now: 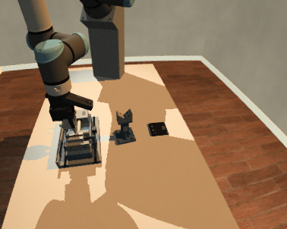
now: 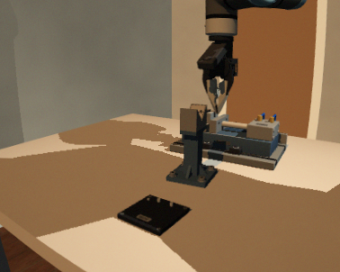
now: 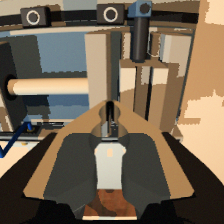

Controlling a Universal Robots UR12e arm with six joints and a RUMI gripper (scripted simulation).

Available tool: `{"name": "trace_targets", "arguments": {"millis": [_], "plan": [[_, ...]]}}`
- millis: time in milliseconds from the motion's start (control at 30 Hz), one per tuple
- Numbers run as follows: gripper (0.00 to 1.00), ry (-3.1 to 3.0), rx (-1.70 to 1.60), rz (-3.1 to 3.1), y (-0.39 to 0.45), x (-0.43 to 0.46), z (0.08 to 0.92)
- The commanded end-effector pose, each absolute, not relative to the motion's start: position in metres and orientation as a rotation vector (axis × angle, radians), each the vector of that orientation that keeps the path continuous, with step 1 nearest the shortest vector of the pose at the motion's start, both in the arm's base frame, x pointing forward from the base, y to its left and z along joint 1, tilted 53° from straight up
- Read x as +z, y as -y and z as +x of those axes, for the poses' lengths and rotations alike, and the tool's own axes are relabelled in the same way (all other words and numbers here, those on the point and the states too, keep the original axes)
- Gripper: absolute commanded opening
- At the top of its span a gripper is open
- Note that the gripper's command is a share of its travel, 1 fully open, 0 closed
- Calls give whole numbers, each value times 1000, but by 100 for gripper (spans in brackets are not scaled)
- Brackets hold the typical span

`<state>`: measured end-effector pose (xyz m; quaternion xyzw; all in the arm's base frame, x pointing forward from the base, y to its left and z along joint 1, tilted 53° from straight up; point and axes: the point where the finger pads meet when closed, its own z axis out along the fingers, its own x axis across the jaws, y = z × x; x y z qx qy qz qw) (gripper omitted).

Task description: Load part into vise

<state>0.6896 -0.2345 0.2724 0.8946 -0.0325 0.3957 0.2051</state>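
My jaws, pressed together on nothing, hang over the vise (image 1: 79, 145); the part seems to lie inside. V-block (image 2: 191, 149) and infeed plate (image 2: 154, 213) stand apart.

A machine-tending cell in a plain workshop room

A large industrial arm (image 1: 53, 49) hangs from a grey pedestal (image 1: 105, 42) over a long tan work table (image 1: 154, 178) that carries only metalworking fixtures: a machine vise (image 2: 241, 141) on a base plate with a pale cylinder rod (image 2: 234, 124) and capped air fittings (image 2: 264, 118), a dark V-block stand (image 2: 191, 149) bolted down on a flanged foot, and a flat black infeed plate (image 2: 154, 213) with small locating pins. Around the table are bare grey walls (image 1: 219, 26), a white skirting board (image 1: 241, 95) and a red-brown plank floor (image 1: 238, 152).
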Motion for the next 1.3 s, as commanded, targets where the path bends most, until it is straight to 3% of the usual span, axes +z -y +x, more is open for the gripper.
{"name": "trace_targets", "arguments": {"millis": [0, 1267], "plan": [[0, 90, 1104, 2493, 234, 271, 688], [0, 90, 1104, 2493, 230, 273, 672]]}}
